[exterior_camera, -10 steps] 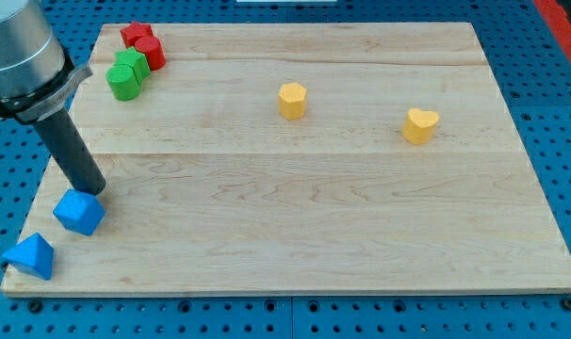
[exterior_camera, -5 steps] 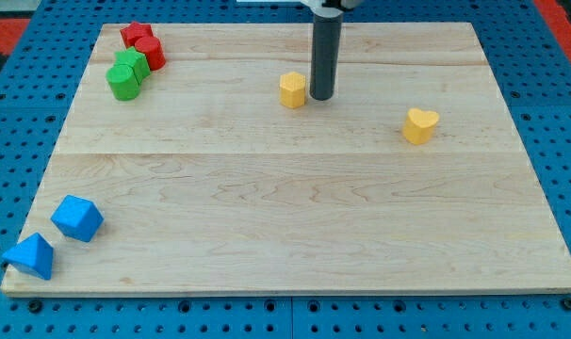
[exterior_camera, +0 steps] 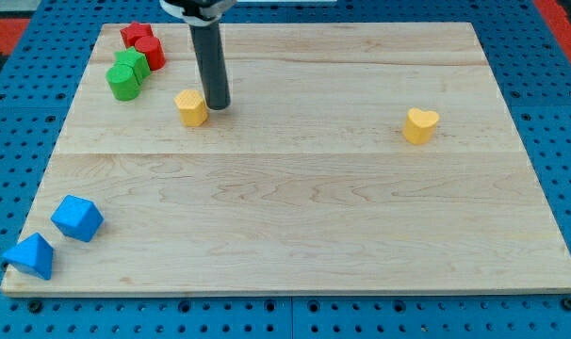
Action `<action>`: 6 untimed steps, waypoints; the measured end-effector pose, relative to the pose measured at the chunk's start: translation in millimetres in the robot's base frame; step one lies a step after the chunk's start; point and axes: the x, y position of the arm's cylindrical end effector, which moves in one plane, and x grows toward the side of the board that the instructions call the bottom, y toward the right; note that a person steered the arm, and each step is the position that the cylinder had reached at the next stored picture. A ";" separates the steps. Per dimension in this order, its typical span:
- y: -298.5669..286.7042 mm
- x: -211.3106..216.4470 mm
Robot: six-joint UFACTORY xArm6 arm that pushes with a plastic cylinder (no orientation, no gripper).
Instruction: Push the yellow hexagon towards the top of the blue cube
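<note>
The yellow hexagon (exterior_camera: 191, 107) lies on the wooden board in the upper left part of the view. My tip (exterior_camera: 217, 104) touches its right side, with the dark rod rising up out of the view's top. The blue cube (exterior_camera: 77, 217) sits near the board's lower left corner, far below and to the left of the hexagon. A blue triangular block (exterior_camera: 30, 255) lies just below-left of the cube.
A yellow heart (exterior_camera: 419, 124) lies at the right. Two green blocks (exterior_camera: 127, 75) and two red blocks (exterior_camera: 142, 43) cluster at the upper left corner, close to the hexagon's upper left. The board's (exterior_camera: 361, 235) left edge is close to the blue blocks.
My tip came from beside the blue cube to the yellow hexagon's right side, then pushed it leftwards and slightly down. The blue cube has moved slightly down; the other blocks have not moved.
</note>
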 end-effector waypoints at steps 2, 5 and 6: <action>-41.0 -17.6; -137.3 -4.8; -145.2 22.2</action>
